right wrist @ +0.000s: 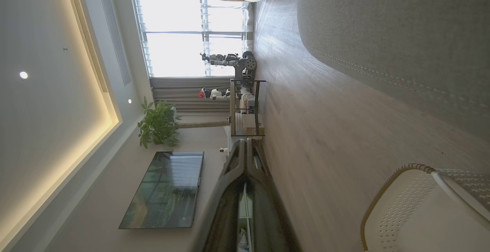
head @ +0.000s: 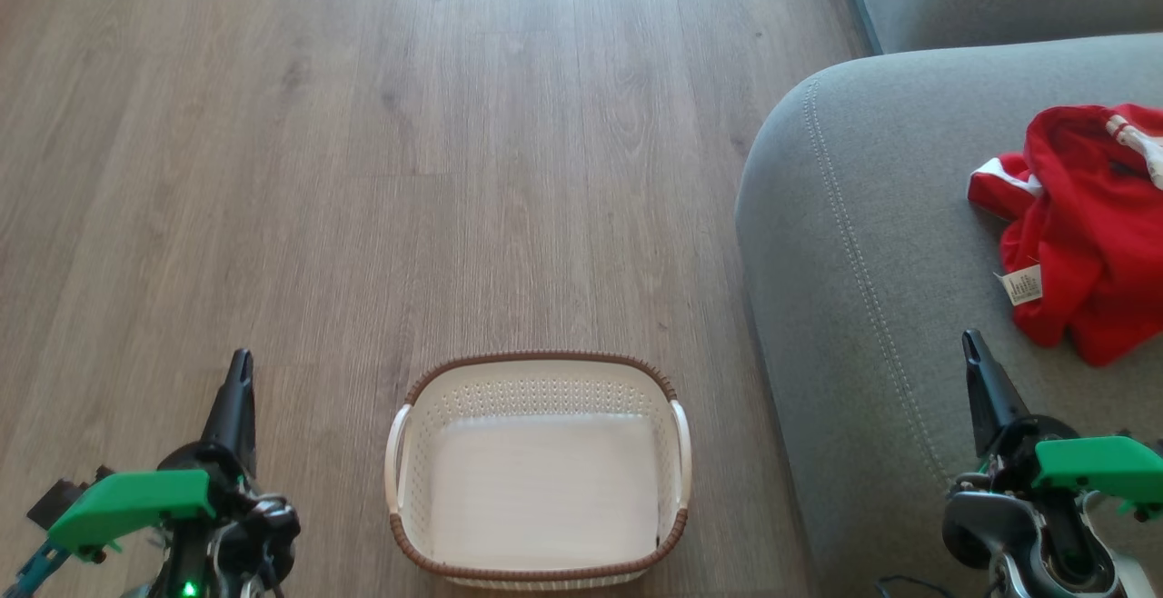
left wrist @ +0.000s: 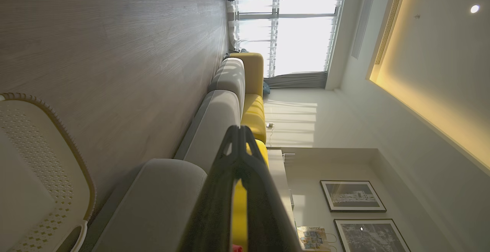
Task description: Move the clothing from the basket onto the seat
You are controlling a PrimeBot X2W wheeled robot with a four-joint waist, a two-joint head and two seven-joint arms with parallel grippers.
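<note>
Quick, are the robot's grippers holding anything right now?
Left gripper: closed, holding nothing.
Right gripper: closed, holding nothing.

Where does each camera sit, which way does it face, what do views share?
Head view: on the head, facing down at basket, seat, clothing; left gripper, right gripper show.
Left wrist view: on left wrist, facing yellow cushions, window; own shut fingers.
Right wrist view: on right wrist, facing television, plant; own shut fingers.
Shared: basket, seat, all three.
</note>
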